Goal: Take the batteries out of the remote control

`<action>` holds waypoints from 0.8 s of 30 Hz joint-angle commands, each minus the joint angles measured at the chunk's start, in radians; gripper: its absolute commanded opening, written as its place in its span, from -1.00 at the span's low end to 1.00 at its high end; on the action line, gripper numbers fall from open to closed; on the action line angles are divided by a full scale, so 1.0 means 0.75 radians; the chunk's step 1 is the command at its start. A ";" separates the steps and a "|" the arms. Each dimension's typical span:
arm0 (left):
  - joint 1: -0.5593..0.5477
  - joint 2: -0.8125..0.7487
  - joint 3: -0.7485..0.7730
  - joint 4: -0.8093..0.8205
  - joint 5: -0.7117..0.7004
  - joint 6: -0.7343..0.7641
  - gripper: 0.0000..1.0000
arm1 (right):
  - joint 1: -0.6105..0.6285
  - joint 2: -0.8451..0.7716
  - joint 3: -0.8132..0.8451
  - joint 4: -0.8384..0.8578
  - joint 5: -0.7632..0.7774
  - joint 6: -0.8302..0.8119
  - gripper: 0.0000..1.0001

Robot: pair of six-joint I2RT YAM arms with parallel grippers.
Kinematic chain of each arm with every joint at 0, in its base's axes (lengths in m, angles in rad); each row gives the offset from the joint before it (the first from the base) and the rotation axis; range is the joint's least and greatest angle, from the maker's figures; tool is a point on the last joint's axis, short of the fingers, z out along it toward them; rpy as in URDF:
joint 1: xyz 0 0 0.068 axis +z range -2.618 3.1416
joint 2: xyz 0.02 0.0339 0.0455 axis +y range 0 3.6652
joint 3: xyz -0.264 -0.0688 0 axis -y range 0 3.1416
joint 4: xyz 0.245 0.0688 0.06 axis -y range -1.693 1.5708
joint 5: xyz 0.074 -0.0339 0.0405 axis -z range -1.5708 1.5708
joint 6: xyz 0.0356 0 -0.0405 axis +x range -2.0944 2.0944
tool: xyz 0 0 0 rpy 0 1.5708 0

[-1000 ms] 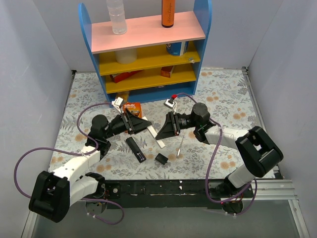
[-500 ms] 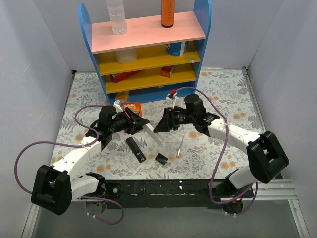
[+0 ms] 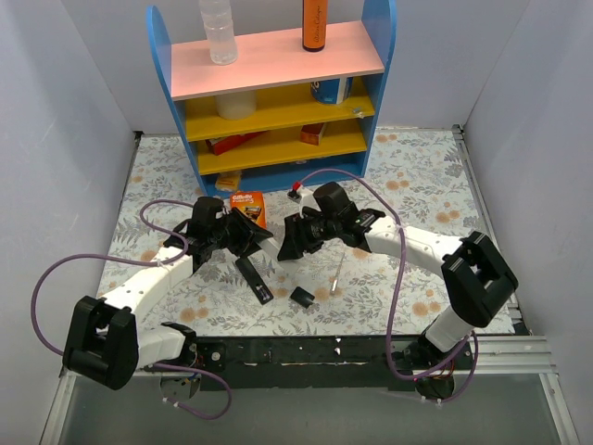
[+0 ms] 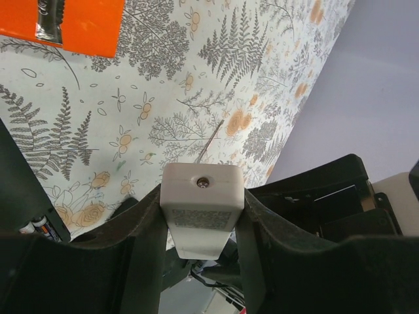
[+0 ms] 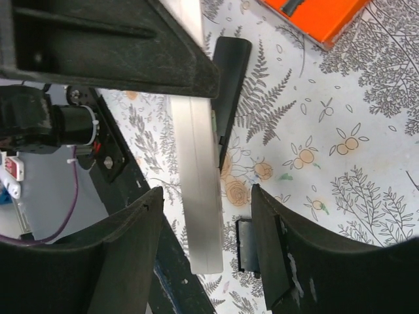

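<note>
Left fingers (image 4: 145,229) are closed on the remote (image 4: 203,196), one on each long side. They hold it in the middle of the table (image 3: 417,185), on the near side of the orange package (image 3: 246,206), and it seems lifted off the cloth. Right fingers (image 5: 124,248) stand wide open on both sides of the same remote and do not touch it. I judge that one arm fixes the body so that the other can work on it. Battery ends seem to show in the left wrist view. I think they sit inside the black bar on the table, but I cannot be sure. Just near of the remote lie a black bar (image 3: 253,278) and, to its right, a small black piece (image 3: 301,297), maybe the cover. The right gripper (image 5: 206,196) must next close on the free end, so the open side should face it.
</note>
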State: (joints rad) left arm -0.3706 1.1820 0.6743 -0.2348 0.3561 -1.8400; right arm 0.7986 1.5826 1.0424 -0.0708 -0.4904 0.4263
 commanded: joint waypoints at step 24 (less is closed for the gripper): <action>-0.005 0.070 0.128 -0.114 -0.203 0.038 -1.00 | 0.054 0.058 -0.107 -0.081 0.273 -0.086 -0.41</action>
State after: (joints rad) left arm -0.3878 1.2579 0.7193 -0.3202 0.2687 -1.8214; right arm 0.8433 1.6318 0.9993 -0.0364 -0.3653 0.4007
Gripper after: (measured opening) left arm 0.386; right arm 0.359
